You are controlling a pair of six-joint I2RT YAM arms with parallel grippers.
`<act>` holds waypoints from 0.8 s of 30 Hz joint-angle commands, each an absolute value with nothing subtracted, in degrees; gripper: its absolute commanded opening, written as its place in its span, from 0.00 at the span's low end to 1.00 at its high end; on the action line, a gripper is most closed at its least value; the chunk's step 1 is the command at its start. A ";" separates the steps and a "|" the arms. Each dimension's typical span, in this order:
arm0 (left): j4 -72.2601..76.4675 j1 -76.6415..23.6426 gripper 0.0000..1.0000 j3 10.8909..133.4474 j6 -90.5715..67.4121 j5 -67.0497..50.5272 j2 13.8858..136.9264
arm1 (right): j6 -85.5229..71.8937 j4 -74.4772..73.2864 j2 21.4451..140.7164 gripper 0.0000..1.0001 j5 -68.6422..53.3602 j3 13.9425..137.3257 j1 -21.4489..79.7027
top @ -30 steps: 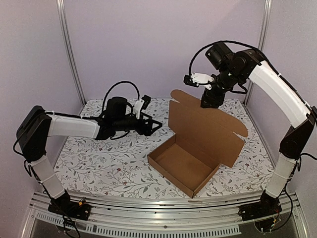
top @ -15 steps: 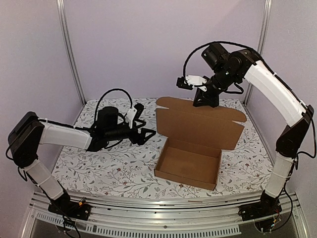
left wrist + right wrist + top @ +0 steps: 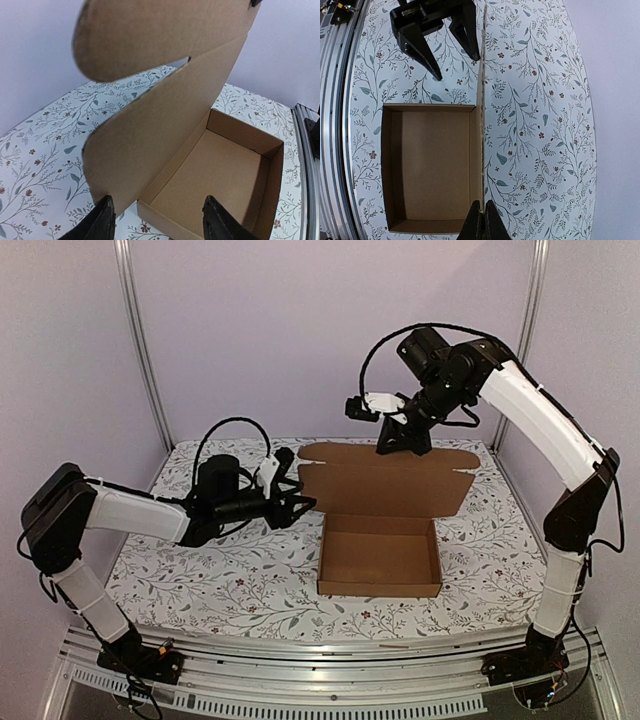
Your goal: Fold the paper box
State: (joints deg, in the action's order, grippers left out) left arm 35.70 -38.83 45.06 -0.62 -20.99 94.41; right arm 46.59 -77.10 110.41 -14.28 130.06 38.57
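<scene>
The paper box sits mid-table on the floral tablecloth, its shallow tray open and its lid standing upright along the far side. The right gripper is clamped on the lid's top edge from above. The left gripper hangs low at the lid's left end, jaws spread and grasping nothing.

I note the surface covered edge to edge by a white cloth printed with leafy sprigs. The paper box alone rests on it, tray flat, lid upright along the tray's far side.
</scene>
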 commanded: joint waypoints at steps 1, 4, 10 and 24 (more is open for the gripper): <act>40.87 -39.64 0.60 44.68 1.50 -16.41 95.34 | 47.26 -93.88 110.67 0.04 -16.92 131.46 38.56; 40.81 -39.64 0.63 44.06 3.40 -15.91 94.01 | 47.66 -94.42 110.65 0.03 -17.34 131.56 38.64; 32.92 -39.64 0.69 43.96 7.38 -13.53 91.12 | 47.74 -96.31 110.57 0.03 -19.38 132.88 38.59; 31.49 -39.79 0.70 44.78 5.33 -10.17 92.26 | 45.28 -94.83 110.06 0.04 -19.31 132.72 38.62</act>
